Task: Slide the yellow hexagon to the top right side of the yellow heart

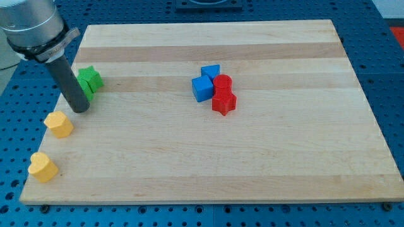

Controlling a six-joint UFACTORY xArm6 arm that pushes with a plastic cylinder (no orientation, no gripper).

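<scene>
The yellow hexagon (59,124) lies near the board's left edge. The yellow heart (43,167) lies below it and slightly to the view's left, near the bottom-left corner. The two are apart. My tip (81,110) rests on the board just up and to the right of the hexagon, a small gap away from it. The dark rod rises from the tip toward the view's top left and stands in front of the green blocks.
Two green blocks (89,80) sit just above and right of my tip, partly hidden by the rod. Mid-board are two blue blocks (202,88), a red cylinder (222,82) and a red star-like block (223,101). The wooden board (265,157) ends close to the yellow blocks.
</scene>
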